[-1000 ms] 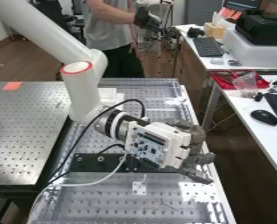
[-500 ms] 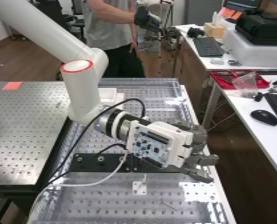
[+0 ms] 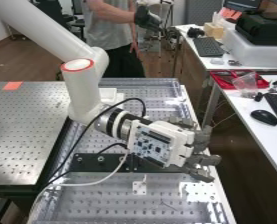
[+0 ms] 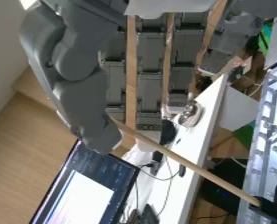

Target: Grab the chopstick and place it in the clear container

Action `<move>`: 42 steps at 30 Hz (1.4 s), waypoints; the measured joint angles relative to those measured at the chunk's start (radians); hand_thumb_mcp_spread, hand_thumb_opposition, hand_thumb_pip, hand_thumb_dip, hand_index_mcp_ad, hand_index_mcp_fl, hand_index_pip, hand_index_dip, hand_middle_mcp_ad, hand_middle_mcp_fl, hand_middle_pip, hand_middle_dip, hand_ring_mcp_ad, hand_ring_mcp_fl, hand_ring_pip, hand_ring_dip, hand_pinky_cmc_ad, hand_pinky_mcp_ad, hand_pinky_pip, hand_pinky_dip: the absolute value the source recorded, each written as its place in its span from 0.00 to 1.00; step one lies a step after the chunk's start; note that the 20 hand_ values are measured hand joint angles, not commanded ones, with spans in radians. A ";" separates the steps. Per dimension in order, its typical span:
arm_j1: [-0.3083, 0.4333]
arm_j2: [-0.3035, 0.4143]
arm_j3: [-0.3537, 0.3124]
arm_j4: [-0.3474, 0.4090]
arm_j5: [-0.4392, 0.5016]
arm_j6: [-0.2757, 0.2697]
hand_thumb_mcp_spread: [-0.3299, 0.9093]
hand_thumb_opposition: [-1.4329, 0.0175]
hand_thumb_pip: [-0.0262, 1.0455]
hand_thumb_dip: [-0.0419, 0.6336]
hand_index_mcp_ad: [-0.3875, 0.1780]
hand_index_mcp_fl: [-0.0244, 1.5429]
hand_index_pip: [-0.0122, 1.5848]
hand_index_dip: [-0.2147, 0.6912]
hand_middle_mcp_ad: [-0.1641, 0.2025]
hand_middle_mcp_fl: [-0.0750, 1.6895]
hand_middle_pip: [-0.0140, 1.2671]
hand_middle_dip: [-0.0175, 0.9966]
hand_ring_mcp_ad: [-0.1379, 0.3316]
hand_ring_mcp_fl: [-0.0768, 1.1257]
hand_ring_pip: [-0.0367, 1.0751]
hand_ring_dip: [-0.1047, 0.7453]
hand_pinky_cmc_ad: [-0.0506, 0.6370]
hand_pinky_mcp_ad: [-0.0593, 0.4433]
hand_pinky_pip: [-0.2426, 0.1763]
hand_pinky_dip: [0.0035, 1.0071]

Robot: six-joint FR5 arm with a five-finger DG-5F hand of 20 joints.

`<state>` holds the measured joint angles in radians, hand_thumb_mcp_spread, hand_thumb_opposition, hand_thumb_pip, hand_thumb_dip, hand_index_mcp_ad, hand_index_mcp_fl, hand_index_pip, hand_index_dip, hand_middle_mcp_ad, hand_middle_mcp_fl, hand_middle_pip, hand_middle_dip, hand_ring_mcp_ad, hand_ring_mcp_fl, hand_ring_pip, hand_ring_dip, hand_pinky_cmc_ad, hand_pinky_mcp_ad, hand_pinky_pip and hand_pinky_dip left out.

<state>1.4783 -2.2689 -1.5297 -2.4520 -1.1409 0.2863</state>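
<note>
1. Hand (image 3: 204,159) has edged slightly towards the desk (image 3: 252,102); its fingers are bent and partly curled;
2. chopstick (image 4: 188,166) slants beside the thumb tip (image 4: 99,134); I cannot tell if it is gripped;
3. placing probably needs a firm hold first.

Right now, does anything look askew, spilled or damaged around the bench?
Nothing looks spilled or damaged, and the chopstick looks straight. The one untidy thing is the black cable, which loops loosely across the arm above the perforated bench and might snag.
</note>
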 joint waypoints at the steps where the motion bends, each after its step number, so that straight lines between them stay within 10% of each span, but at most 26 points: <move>1: 0.000 0.001 -0.002 0.001 0.001 -0.001 0.70 0.36 0.61 0.48 0.51 0.40 0.63 0.24 0.61 0.52 0.46 0.63 0.47 0.51 0.10 0.62 0.55 0.48 0.60 0.17; 42: -0.007 0.023 -0.034 0.010 0.020 -0.015 0.69 0.37 0.60 0.48 0.51 0.47 0.62 0.24 0.61 0.52 0.48 0.62 0.46 0.53 0.11 0.62 0.54 0.48 0.61 0.17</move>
<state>1.4711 -2.2460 -1.5639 -2.4415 -1.1205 0.2711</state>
